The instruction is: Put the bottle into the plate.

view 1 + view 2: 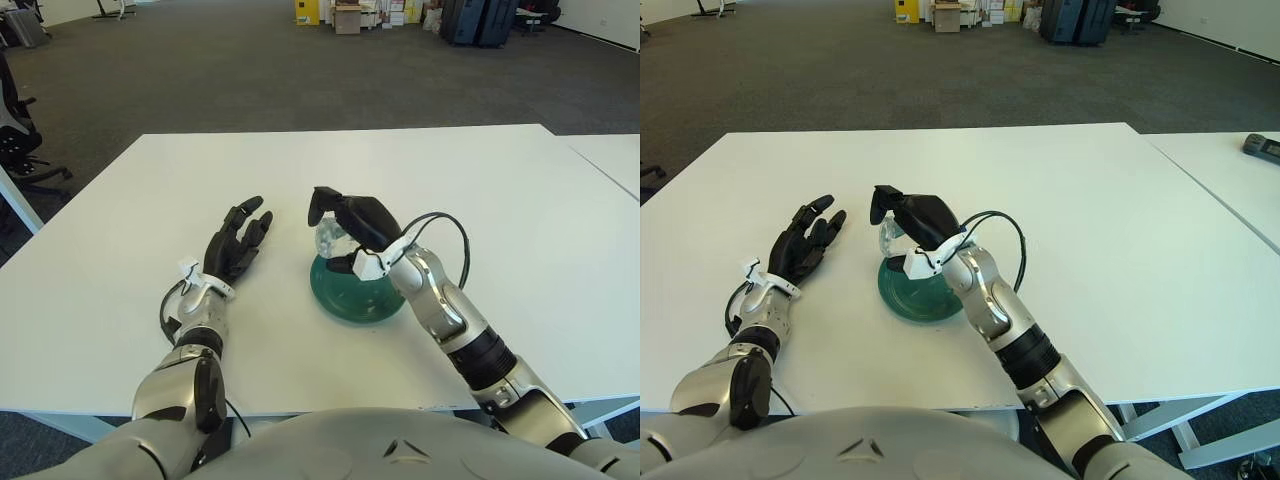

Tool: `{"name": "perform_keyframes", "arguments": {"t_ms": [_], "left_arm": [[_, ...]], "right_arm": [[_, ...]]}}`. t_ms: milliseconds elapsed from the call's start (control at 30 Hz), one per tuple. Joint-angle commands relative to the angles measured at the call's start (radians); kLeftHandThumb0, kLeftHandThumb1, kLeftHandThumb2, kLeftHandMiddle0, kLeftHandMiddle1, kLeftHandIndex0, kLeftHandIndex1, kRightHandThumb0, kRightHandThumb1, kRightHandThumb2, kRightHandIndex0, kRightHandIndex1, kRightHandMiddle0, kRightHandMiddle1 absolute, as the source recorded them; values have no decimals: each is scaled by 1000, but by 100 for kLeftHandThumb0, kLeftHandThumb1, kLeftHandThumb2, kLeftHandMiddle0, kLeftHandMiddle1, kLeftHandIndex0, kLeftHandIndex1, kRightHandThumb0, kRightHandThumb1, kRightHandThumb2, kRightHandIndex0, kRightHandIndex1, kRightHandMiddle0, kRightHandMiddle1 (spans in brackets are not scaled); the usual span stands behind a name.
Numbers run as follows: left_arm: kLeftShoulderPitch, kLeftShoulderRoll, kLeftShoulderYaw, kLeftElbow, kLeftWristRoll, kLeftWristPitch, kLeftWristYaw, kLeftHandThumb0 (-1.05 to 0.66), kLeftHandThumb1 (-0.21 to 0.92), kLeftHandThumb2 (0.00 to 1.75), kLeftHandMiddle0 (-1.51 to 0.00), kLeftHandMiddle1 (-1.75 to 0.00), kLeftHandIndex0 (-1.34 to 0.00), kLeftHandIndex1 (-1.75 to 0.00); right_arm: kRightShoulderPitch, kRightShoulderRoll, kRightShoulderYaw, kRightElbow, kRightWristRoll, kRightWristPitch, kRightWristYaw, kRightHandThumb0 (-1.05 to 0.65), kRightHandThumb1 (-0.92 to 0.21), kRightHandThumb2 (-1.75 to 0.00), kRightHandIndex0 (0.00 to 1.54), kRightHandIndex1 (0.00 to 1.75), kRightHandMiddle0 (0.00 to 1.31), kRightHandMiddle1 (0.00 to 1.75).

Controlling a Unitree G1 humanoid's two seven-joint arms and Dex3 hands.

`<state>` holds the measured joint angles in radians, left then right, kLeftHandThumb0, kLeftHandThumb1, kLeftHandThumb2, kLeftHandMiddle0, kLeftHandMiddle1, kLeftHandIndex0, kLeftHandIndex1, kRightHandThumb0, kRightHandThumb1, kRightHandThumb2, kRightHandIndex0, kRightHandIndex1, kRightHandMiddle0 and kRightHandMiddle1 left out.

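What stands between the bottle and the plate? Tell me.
Nothing visible. The right hand holds the bottle over the far edge of the green plate, whose bowl looks bare. The left hand lies open well to the side.
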<state>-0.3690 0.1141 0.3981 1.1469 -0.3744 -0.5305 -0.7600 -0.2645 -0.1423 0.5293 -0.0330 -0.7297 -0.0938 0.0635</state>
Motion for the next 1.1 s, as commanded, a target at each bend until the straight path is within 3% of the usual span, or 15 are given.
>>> {"name": "perform_keyframes", "arguments": {"t_ms": [0, 67, 100, 167, 200, 300, 600, 867, 1067], "left_arm": [[53, 6, 6, 52, 10, 34, 29, -63, 92, 48, -54, -1, -5, -95], [55, 9, 6, 60, 13, 35, 41, -63, 92, 47, -54, -1, -5, -95], [54, 9, 4, 61, 16, 36, 52, -63, 92, 47, -54, 0, -5, -95], [53, 10, 1, 62, 20, 36, 66, -62, 92, 48, -52, 0, -3, -94], [53, 10, 1, 62, 21, 36, 68, -62, 92, 49, -51, 0, -2, -94], [49, 11, -1, 65, 25, 34, 71, -62, 92, 51, -50, 0, -2, -93], [41, 5, -5, 51, 28, 4, 49, -59, 92, 56, -50, -1, -2, -94], [54, -5, -14, 23, 30, -72, 10, -56, 92, 60, -53, -2, -4, -93], [59, -6, -16, 17, 31, -76, 9, -54, 92, 65, -54, -2, -6, -91]], "right_arm": [[-59, -42, 5, 14, -42, -56, -15, -26, -72, -64, 21, 151, 34, 143], [-70, -63, 11, 19, -58, -74, -3, -55, -81, -44, 9, 106, 17, 121], [-78, -77, 15, 22, -69, -84, 6, -61, -83, -42, 7, 90, 13, 113], [-88, -95, 19, 27, -83, -100, 14, -82, -88, -42, 3, 41, 5, 82], [-90, -99, 19, 29, -86, -106, 14, -88, -90, -43, 2, 26, 3, 70], [-96, -111, 16, 28, -91, -124, 9, -97, -91, -48, 1, 8, 1, 49], [-108, -125, 2, 40, -85, -170, -14, -105, -92, -60, 0, 0, 0, 9], [-111, -124, -21, 58, -62, -217, -45, -105, -92, -62, 0, 0, 0, 0], [-107, -118, -36, 58, -52, -230, -49, -105, -92, -59, 0, 0, 0, 0]]}}
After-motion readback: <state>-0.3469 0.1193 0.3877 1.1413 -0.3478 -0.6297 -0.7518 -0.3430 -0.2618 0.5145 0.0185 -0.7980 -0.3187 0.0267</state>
